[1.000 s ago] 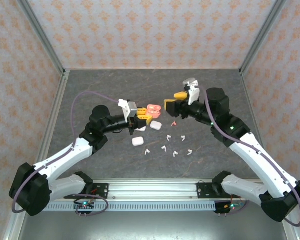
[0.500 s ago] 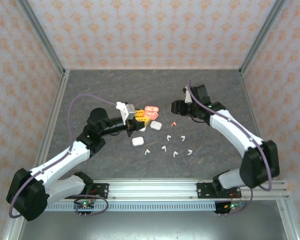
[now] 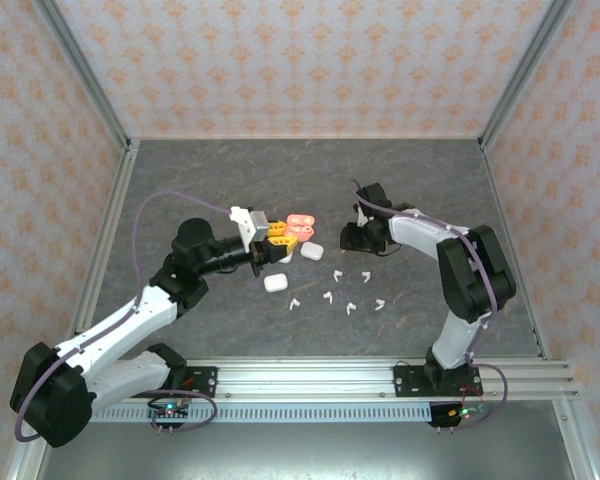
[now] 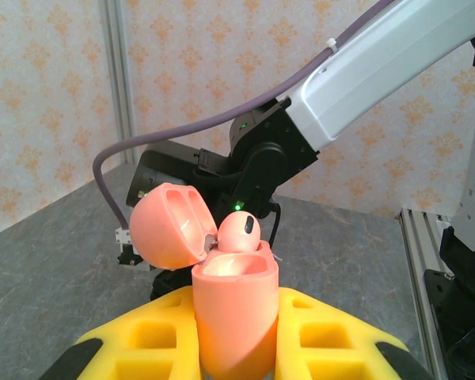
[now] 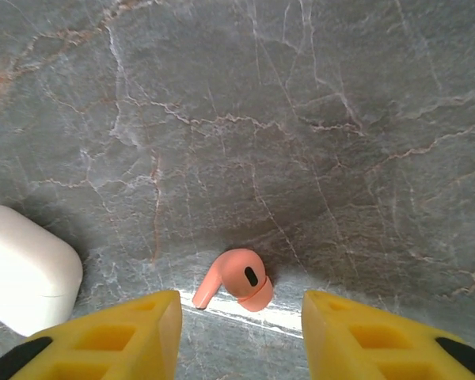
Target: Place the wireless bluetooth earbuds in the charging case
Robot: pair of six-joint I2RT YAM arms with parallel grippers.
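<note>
My left gripper [image 4: 236, 352] is shut on a salmon-pink charging case [image 4: 233, 309], held upright with its lid [image 4: 168, 226] swung open. One pink earbud [image 4: 239, 233] sits in the far socket; the near socket is hollow. From above, the case [image 3: 300, 222] hangs over the table's middle. My right gripper [image 5: 241, 321] is open and low over the table, one yellow finger on each side of a loose pink earbud [image 5: 237, 286] that lies apart from both. Several white earbuds [image 3: 338, 272] are scattered in front.
A white case [image 5: 28, 277] lies just left of the right gripper's left finger. Two white cases [image 3: 312, 250] [image 3: 275, 283] rest near the left gripper [image 3: 278, 236]. The right arm's wrist [image 4: 261, 158] stands close behind the held case. Patterned walls enclose the grey stone table [image 3: 220, 180].
The right arm folded down and inward, bringing its gripper from above the table onto the loose pink earbud, and its jaws narrowed. The left gripper kept the pink case almost still.
</note>
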